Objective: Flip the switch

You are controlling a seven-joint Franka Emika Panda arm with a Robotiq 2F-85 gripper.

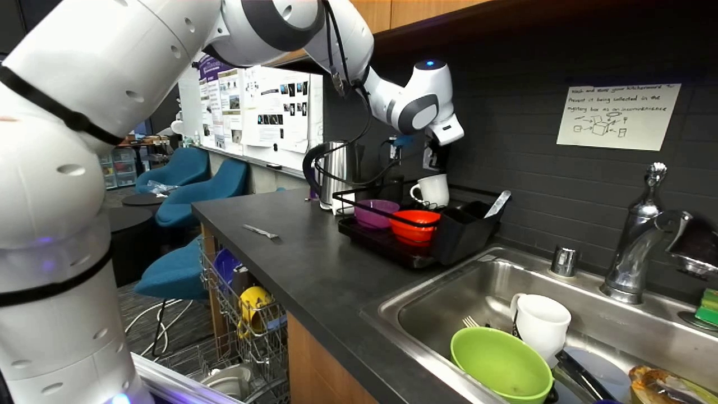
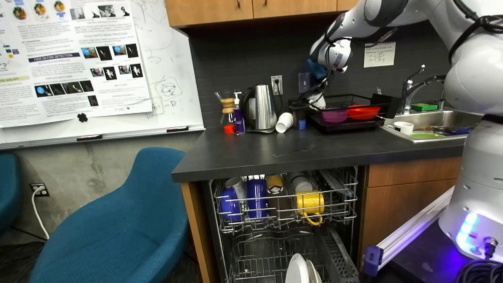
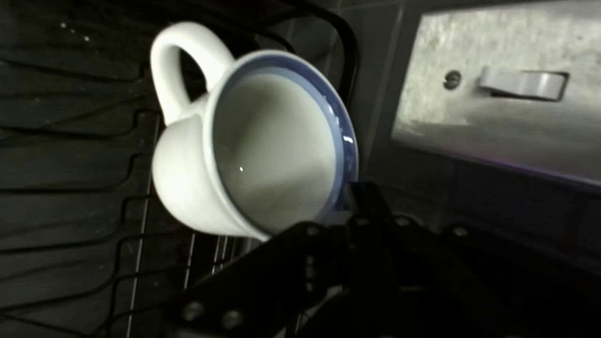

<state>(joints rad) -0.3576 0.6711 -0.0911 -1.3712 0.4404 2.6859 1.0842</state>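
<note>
On the dark tiled wall [image 3: 375,37], upper right in the wrist view, a toggle switch [image 3: 523,85] stuck out of a metal plate [image 3: 507,124]. Clear of it, the black gripper [image 3: 362,192], its jaws pressed together, hung near the rim of a white mug [image 3: 277,155] in a dish rack [image 1: 373,242].

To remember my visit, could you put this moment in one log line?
task: flip switch | gripper: shut, near mug, contact unclear | switch: on metal plate, apart from gripper

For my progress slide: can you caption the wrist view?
Closed gripper in front of a blue-banded white mug, wall switch at upper right.
</note>
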